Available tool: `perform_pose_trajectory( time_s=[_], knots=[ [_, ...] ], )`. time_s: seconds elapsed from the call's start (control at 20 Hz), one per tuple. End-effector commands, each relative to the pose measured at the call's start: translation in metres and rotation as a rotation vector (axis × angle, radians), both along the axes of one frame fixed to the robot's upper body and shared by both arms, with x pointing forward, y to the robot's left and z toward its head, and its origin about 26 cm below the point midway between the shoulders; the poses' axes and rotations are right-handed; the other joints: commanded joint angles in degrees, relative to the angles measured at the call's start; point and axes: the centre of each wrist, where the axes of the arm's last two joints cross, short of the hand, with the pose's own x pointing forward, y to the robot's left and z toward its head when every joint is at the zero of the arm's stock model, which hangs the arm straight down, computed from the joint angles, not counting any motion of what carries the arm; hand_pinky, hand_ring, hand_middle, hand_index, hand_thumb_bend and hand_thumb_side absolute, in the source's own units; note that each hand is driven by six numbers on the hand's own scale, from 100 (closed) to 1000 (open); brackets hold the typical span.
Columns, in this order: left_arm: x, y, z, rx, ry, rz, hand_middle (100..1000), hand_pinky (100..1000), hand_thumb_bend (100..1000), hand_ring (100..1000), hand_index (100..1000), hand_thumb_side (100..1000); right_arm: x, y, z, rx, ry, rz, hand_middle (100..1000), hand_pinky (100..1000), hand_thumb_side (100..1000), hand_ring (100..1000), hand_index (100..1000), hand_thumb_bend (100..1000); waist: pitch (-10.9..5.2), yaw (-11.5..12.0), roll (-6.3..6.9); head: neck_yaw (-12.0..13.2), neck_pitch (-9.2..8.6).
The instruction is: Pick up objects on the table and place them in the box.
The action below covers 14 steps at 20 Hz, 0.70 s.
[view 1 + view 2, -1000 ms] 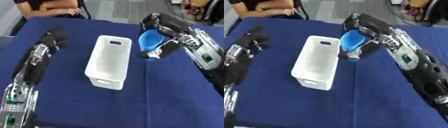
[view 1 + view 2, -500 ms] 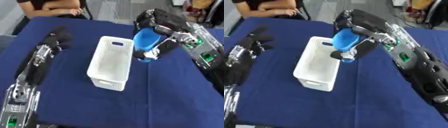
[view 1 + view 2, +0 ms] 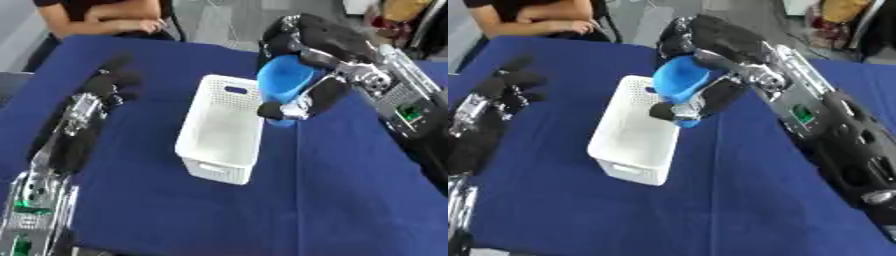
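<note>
- Table (image 3: 262, 210): covered in a dark blue cloth; near part bare.
- Left arm (image 3: 52, 165): lies along the left side of the table, black with silver joints, running from the lower left corner up toward the far left.
- Box (image 3: 223, 130): white, perforated, rectangular, long axis running near to far. It stands near the middle of the table, with a handle slot in each end wall. Nothing visible inside it.
- Left hand (image 3: 112, 82): at the end of the left arm, well apart from the box on its left. Fingers relaxed and partly spread, pointing away, holding nothing.
- Right hand (image 3: 302, 100): comes in from the upper right, fingers and thumb curled round a blue cup.
- Blue cup (image 3: 680, 82): held in the air at the far right edge of the box, tilted with its mouth facing up and right. In the right eye view it overlaps the box's right rim; cannot tell whether it touches the rim.
- Right arm (image 3: 815, 120): black, a small green patch on the forearm.
</note>
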Motion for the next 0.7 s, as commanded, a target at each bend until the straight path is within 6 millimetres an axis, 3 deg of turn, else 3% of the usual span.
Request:
perform_pose_trajectory(
  time_s=[0.05, 0.4, 0.7],
  knots=[
    [0.001, -0.010, 0.012, -0.007, -0.038, -0.049, 994, 814, 100, 874, 811, 1000, 0.001, -0.002, 0.013, -0.016, -0.036, -0.022, 285, 125, 770, 212, 503, 490, -0.33, 0.78, -0.05, -2.02, -1.68],
    [0.002, -0.023, 0.021, 0.020, -0.062, -0.127, 996, 813, 100, 873, 809, 1000, 0.010, -0.016, 0.008, -0.035, -0.036, -0.083, 291, 131, 734, 217, 507, 483, 2.26, 3.71, -1.77, -4.26, -4.11],
    [0.004, -0.025, 0.022, 0.046, -0.066, -0.139, 998, 812, 100, 873, 807, 1000, 0.013, -0.021, 0.007, -0.027, -0.050, -0.113, 292, 131, 717, 217, 508, 491, 3.88, 4.78, -3.00, -4.67, -4.78]
  ],
)
